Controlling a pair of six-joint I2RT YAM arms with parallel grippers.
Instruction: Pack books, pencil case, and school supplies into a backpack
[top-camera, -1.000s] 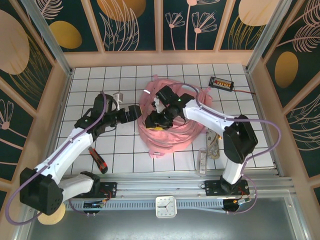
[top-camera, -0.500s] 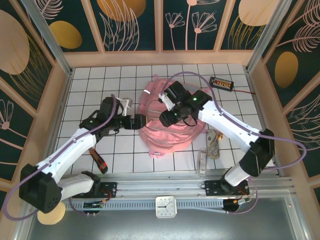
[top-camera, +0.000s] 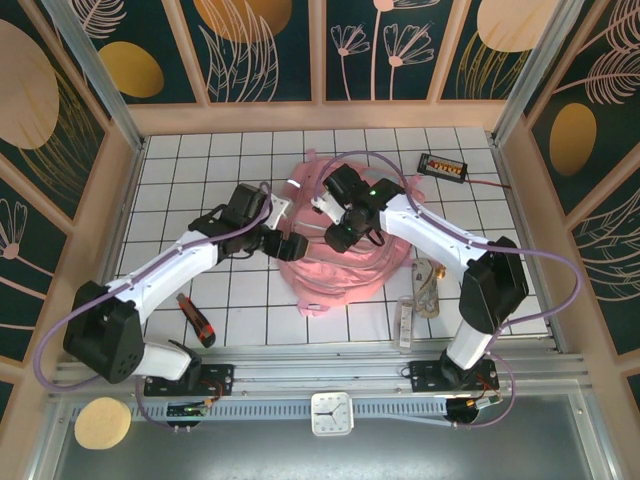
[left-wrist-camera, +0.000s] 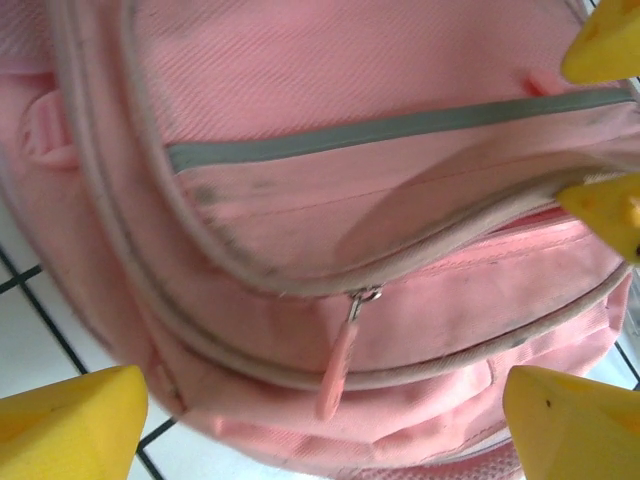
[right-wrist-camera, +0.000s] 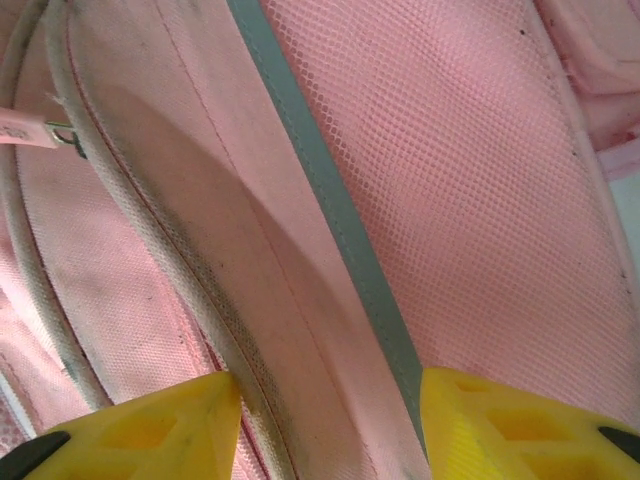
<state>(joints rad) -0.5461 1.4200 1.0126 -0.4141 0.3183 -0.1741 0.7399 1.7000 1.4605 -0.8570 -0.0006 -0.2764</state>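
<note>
The pink backpack (top-camera: 335, 262) lies in the middle of the tiled table. My right gripper (top-camera: 341, 236) is part open over a fold of its front flap (right-wrist-camera: 330, 300), one fingertip at the piping and the other past the grey strip. My left gripper (top-camera: 292, 246) stands open at the backpack's left edge. Its yellow fingertips (left-wrist-camera: 70, 420) flank the pink zipper pull (left-wrist-camera: 338, 365) without touching it. A whitish ruler-like bar (top-camera: 405, 322) and a pale cord bundle (top-camera: 428, 285) lie to the right of the backpack. The books and the pencil case are hidden.
A red-and-black utility knife (top-camera: 196, 320) lies at the front left. A small black box with orange marks (top-camera: 443, 165) sits at the back right with its wire. Wooden walls ring the table. A clock (top-camera: 331, 412) sits on the front rail.
My left gripper has moved right, up to the backpack's edge. The right gripper has shifted back and right over the backpack, whose fabric has flattened and changed shape.
</note>
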